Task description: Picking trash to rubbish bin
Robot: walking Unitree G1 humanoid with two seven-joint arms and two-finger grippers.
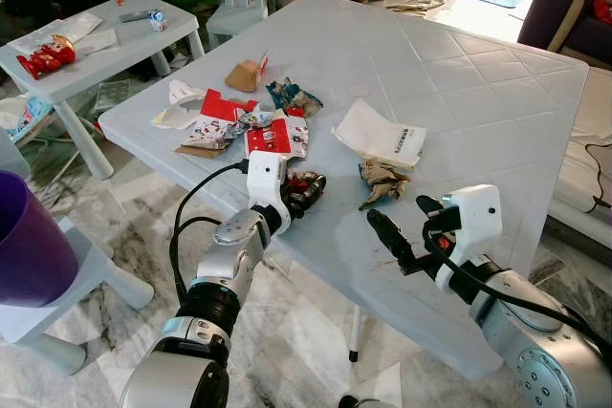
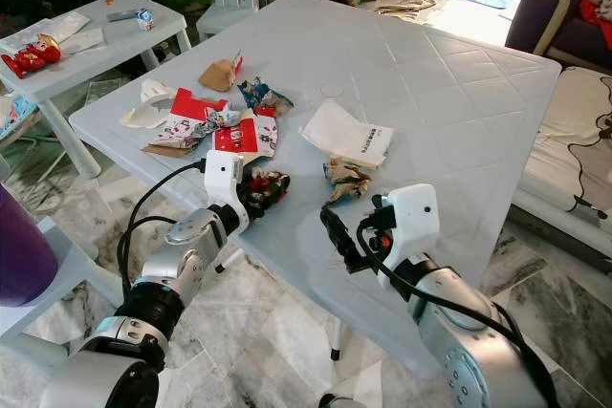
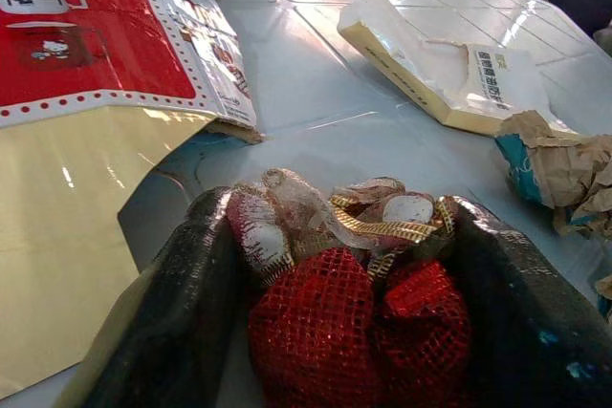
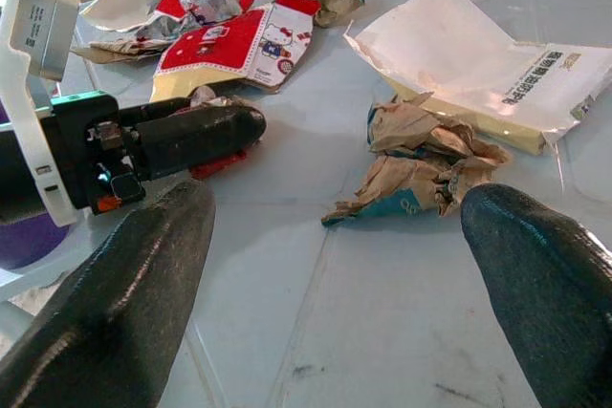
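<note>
Trash lies on the pale blue table [image 1: 478, 93]. My left gripper [image 1: 304, 190] rests near the table's front edge, shut on a red mesh wrapper [image 3: 330, 327] with gold ribbon. A flattened red cartoon carton [image 1: 277, 136] lies just beyond it. To its right my right gripper [image 1: 411, 225] hovers open over the table edge, its fingers [image 4: 143, 274] spread wide and nothing between them. A crumpled brown paper wad [image 4: 430, 164] sits a short way ahead of the right gripper. A white paper bag [image 1: 381, 134] lies behind the wad.
More scraps, a brown pouch [image 1: 244, 75] and white torn paper [image 1: 177, 107], crowd the table's left corner. A purple bin [image 1: 29, 246] stands on a white stool at far left. A small white table [image 1: 105, 45], a chair and a sofa [image 1: 564, 7] surround the area.
</note>
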